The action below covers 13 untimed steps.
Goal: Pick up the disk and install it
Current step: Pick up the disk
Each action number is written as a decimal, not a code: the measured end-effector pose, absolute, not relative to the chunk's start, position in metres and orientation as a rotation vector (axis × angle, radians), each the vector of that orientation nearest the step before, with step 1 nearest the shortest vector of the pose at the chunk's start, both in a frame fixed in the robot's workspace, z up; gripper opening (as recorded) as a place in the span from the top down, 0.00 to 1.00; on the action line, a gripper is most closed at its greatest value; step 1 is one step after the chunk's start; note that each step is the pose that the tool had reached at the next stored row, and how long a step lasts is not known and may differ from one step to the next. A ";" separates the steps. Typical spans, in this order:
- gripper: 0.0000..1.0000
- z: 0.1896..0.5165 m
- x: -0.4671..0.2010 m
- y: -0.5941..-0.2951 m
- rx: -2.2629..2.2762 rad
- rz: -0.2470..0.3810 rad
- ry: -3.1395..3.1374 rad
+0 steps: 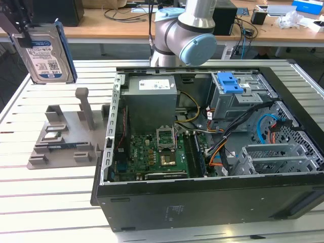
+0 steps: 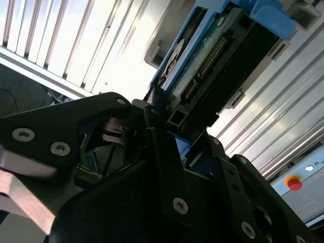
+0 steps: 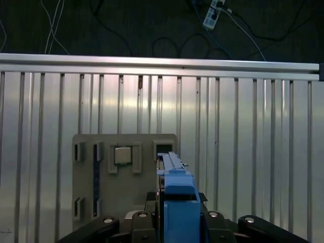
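Currently held: the disk [image 1: 46,53], clamped at its upper end in the closed fingers of the gripper [image 1: 23,31].
Disk position: in the air above the far corner of the slatted table [image 1: 30,192], at the exterior view's left, clear of every surface.
Disk axis: long axis close to upright and hanging down from the gripper, with the labelled face turned toward the exterior camera.
Key relation: the open computer case [image 1: 202,202] lies well apart from the gripper, toward the exterior view's right. The drive cage [image 1: 243,106] sits in the case's far corner on that side.
Directly below: a grey fixture plate [image 1: 61,147] lies flat on the table near its edge at the exterior view's left. One upright post rises from it.
Disk material: flat silver metal body with a glossy blue-and-white label, edged by a bright blue plastic carrier frame. In the second wrist view its connector edge [image 2: 207,61] shows rows of pins.
Gripper material: black rigid linkage plates with exposed screw heads.
Cage: grey perforated sheet metal, topped by a blue latch [image 1: 230,82].
Table surface: pale ribbed aluminium slats.
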<state>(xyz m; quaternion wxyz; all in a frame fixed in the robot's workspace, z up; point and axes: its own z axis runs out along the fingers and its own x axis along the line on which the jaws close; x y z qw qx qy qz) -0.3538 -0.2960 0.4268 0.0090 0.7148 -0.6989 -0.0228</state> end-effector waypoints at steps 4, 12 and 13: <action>0.63 0.433 -0.354 -0.296 2.233 -0.071 -2.183; 0.63 0.449 -0.354 -0.296 2.233 -0.071 -2.183; 0.63 0.451 -0.354 -0.296 2.233 -0.071 -2.183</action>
